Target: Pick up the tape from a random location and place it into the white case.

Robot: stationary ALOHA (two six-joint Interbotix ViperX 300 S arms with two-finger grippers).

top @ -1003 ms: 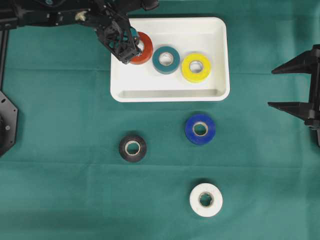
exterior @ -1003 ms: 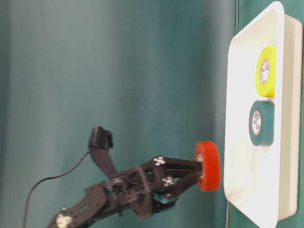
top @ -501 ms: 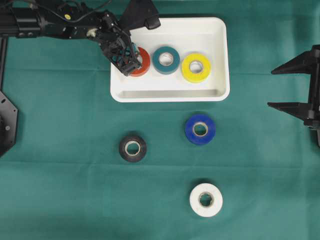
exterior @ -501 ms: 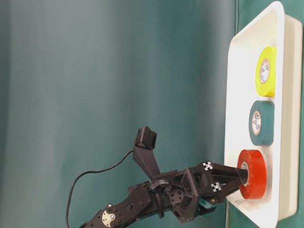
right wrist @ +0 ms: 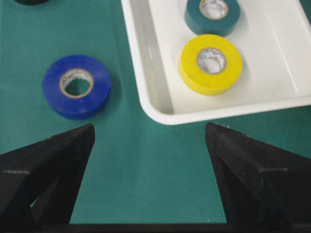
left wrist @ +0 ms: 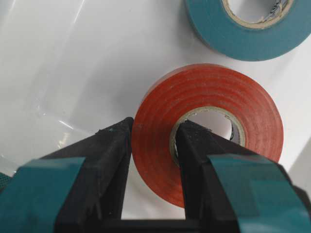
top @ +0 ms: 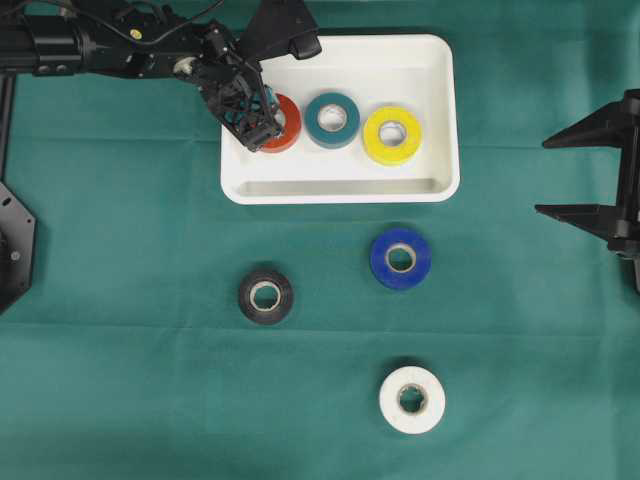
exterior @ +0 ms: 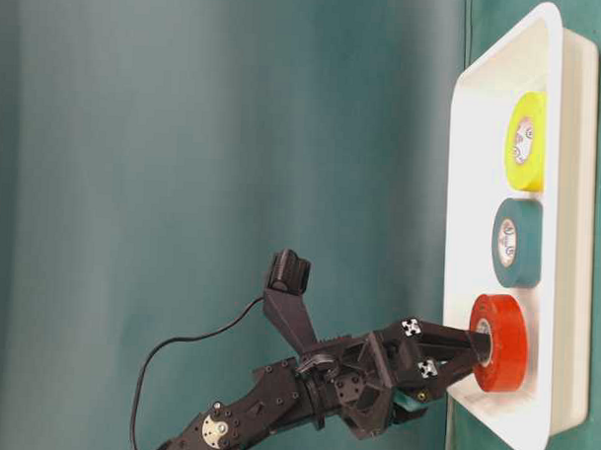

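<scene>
One red tape roll (left wrist: pixel 209 131) lay flat in white case (top: pixel 420 60), upper left | left fingers (left wrist: pixel 109 160) pinched its wall | right fingers (right wrist: pixel 53 150) spread, idle

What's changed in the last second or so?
The left gripper lowered the red tape roll onto the white case floor beside the teal roll; its grip stays shut. The right gripper and other rolls haven't moved.

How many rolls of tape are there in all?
6. Red, teal and yellow lie in the white case; black, blue and white on the cloth.
</scene>
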